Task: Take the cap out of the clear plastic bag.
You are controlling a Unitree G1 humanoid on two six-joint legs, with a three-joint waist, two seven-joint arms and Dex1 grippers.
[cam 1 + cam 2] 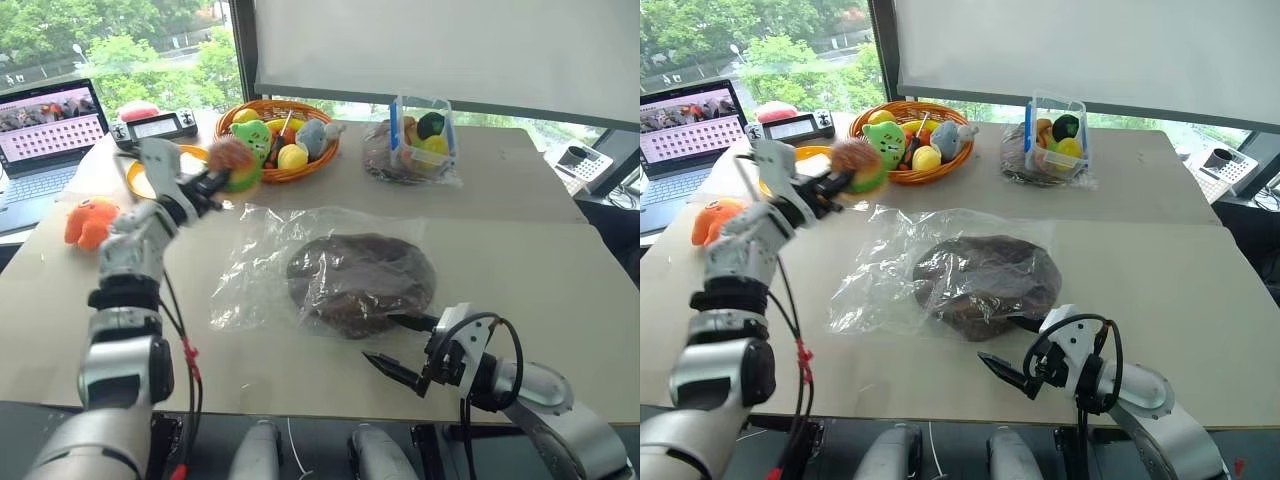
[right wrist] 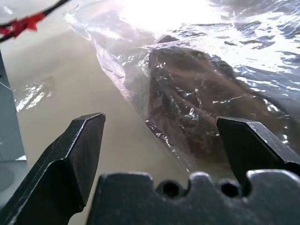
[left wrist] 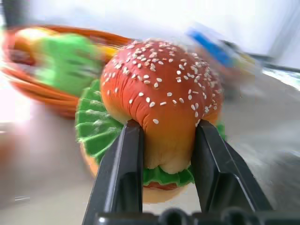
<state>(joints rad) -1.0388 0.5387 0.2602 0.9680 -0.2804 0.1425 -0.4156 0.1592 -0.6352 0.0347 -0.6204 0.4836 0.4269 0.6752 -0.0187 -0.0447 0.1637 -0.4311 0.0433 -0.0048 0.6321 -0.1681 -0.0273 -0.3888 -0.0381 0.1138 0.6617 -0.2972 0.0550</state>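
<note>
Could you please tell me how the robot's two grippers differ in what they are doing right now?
The left gripper is shut on the toy burger, held up near the fruit basket; the right gripper is open and holds nothing. The left is raised above the table; the right sits low beside the cap inside the clear bag. Both have two black fingers.

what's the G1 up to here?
The left gripper is shut on a toy burger, holding it up off the table near the fruit basket. The right gripper is open, low over the table just short of the clear plastic bag. The cap is still inside the bag, which lies flat on the table.
</note>
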